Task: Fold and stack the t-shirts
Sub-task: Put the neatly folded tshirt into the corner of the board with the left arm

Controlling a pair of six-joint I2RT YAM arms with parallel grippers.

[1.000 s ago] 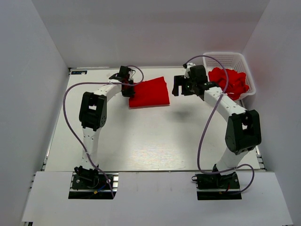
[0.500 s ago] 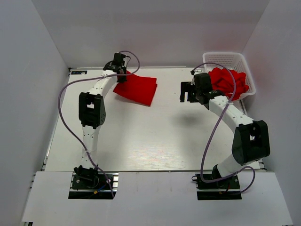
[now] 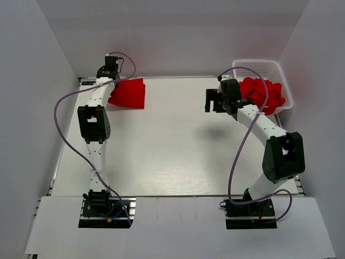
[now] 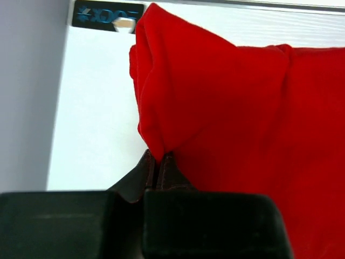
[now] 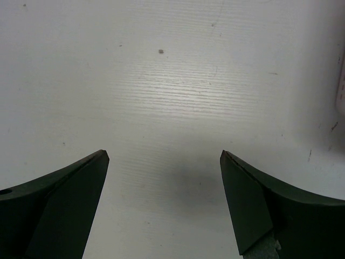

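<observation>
The left claw [image 4: 156,162] is closed tight: its two fingers press together with no gap and pinch a bunched edge of the folded shirt [image 3: 129,93]. From the pinch the cloth rises in a thick rounded fold just above the fingertips, and the rest spreads to the right of the claw as a smooth, flat layer. The shirt is plain bright red. In the view from above it is a compact, nearly square packet that is held up over the table [image 3: 172,145] near the far left corner, its left edge at the claw. A black sticker [image 4: 108,15] on the table edge sits just beyond the raised fold.

The right claw [image 5: 164,154] is wide open and holds nothing. Between its fingers only bare white table shows, and they touch no cloth. Just to the right of this claw stands a white basket [image 3: 259,65], and inside it lies a pile of shirts [image 3: 261,93], red as well, crumpled and not folded. The two claws are well apart, each at its own side of the far part of the table.
</observation>
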